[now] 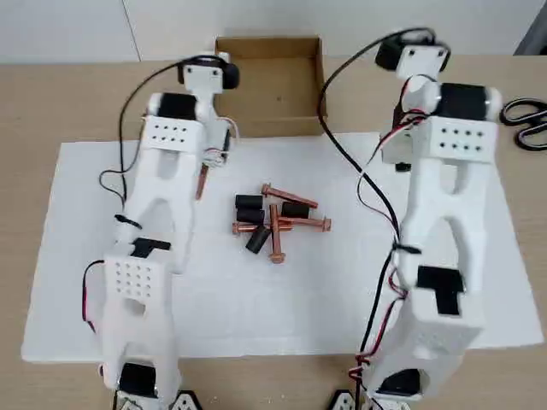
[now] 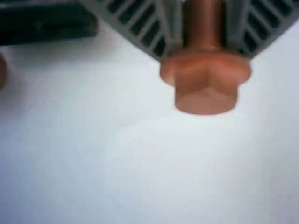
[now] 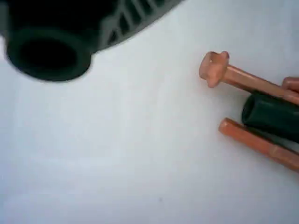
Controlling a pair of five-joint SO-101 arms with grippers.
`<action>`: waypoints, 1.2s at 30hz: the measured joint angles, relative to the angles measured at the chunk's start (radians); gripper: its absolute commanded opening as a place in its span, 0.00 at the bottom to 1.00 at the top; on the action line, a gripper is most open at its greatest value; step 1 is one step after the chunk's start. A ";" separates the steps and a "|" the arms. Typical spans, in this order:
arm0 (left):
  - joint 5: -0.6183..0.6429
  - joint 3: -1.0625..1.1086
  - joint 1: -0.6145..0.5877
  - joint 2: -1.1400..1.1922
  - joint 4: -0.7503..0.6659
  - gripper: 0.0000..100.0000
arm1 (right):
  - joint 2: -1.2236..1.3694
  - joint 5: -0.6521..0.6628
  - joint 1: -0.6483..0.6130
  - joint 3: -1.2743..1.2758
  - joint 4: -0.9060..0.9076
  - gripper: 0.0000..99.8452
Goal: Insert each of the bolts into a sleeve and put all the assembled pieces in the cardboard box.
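Observation:
My left gripper (image 1: 206,164) is shut on a copper bolt (image 1: 202,182) that hangs head-down just above the white foam sheet (image 1: 282,307), left of the pile. The left wrist view shows that bolt's hex head (image 2: 205,86) sticking out below the grey fingers (image 2: 140,28). My right gripper (image 1: 402,156) is shut on a black sleeve (image 3: 46,53), whose open bore faces the camera, right of the pile. Several loose bolts (image 1: 289,196) and black sleeves (image 1: 249,205) lie mixed at the sheet's middle. The open cardboard box (image 1: 301,113) stands behind the sheet.
Black scissors (image 1: 526,120) lie on the wooden table at the far right. A loose bolt (image 3: 243,78), a sleeve (image 3: 271,114) and a second bolt (image 3: 257,143) lie close to my right gripper. Cables hang beside both arms.

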 measured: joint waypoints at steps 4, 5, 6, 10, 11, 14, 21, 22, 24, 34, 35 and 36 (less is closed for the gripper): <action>-0.006 -0.084 -0.049 0.000 0.066 0.01 | -0.098 0.000 -0.002 0.000 0.002 0.00; -0.012 -0.104 -0.055 0.000 0.069 0.01 | -0.120 0.000 -0.002 0.000 0.003 0.00; -0.018 -0.120 -0.061 0.000 0.075 0.01 | -0.144 0.000 -0.002 0.000 0.006 0.00; -0.031 -0.133 -0.075 -0.014 0.078 0.01 | -0.241 0.000 -0.002 0.000 0.009 0.00; -0.031 -0.133 -0.077 -0.031 0.078 0.01 | -0.265 0.000 -0.002 0.000 0.009 0.00; -0.041 -0.117 -0.077 -0.132 0.078 0.01 | -0.342 0.000 -0.002 0.000 0.009 0.00; -0.064 0.044 -0.075 -0.407 0.078 0.01 | -0.497 0.000 -0.002 0.000 0.012 0.00; -0.064 0.072 -0.075 -0.451 0.078 0.01 | -0.520 0.000 -0.002 0.000 0.012 0.00; -0.064 0.126 -0.075 -0.543 0.078 0.01 | -0.572 0.000 -0.002 0.006 0.012 0.00; -0.068 0.393 -0.075 -1.049 0.078 0.01 | -1.000 0.000 -0.123 0.402 0.014 0.00; -0.068 0.428 -0.075 -1.089 0.078 0.01 | -1.056 0.000 -0.129 0.457 0.014 0.00; -0.068 0.463 -0.075 -1.129 0.078 0.01 | -1.114 0.000 -0.133 0.511 0.014 0.00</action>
